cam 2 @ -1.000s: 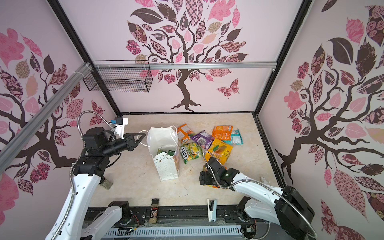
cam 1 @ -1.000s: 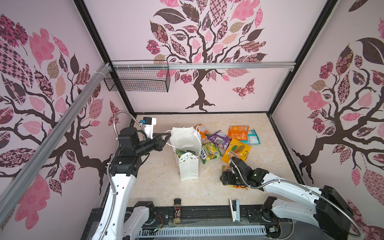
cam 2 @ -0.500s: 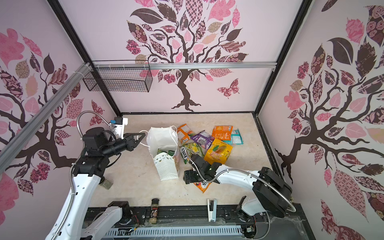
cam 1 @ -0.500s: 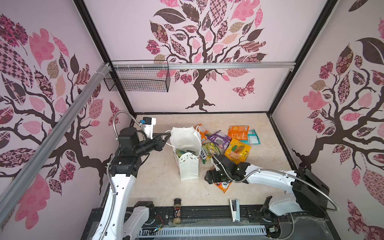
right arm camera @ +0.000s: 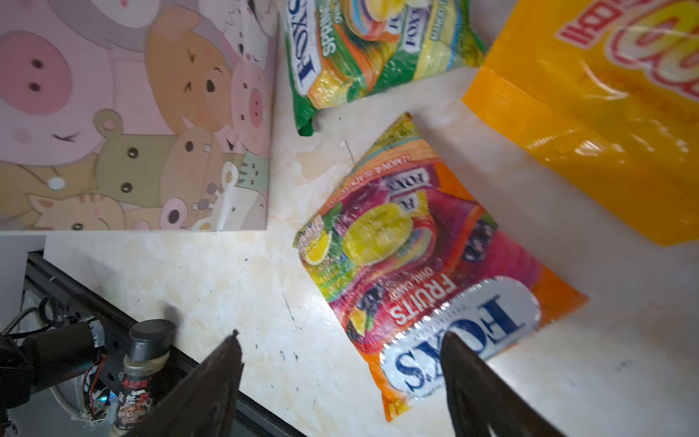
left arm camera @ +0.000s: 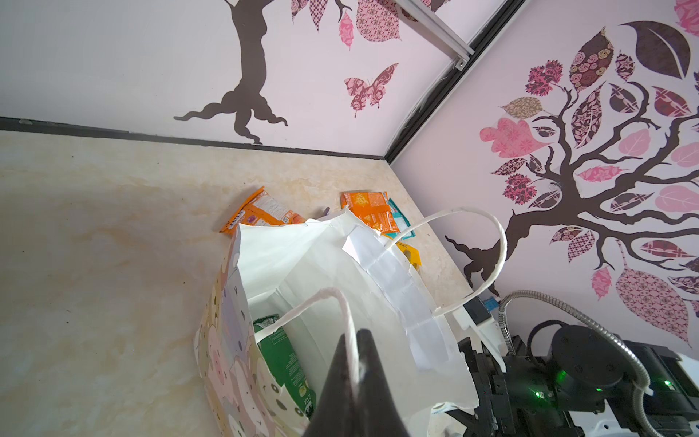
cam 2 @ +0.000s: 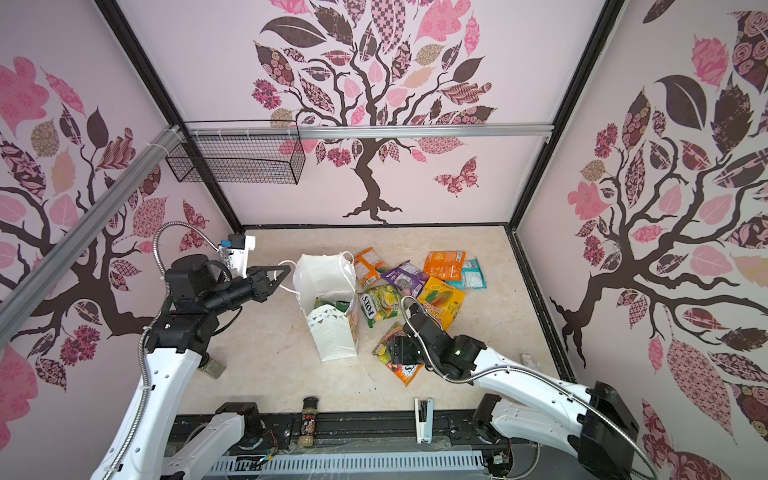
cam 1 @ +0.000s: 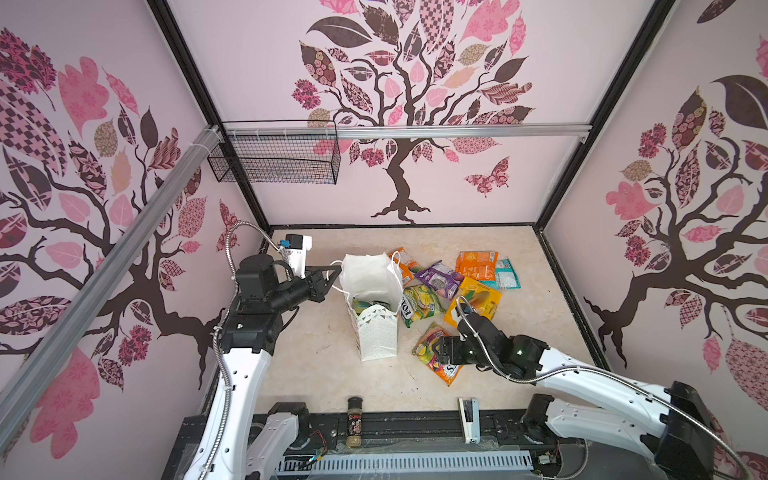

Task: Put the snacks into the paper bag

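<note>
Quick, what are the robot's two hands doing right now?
Left hand: closed on the cord handle of the paper bag.
Right hand: open, holding nothing, over the orange candy packet.

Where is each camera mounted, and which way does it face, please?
Top views: high over the front edge, looking down and back at the table; left arm, right arm, bag, packets show.
Left wrist: behind the left gripper, looking into the bag's mouth; its shut jaws pinch a handle.
Right wrist: behind the right gripper, looking down at a FOX'S fruits packet; open jaws frame it.
Shared: both wrist views show the bag; right wrist and top views show the jar.
</note>
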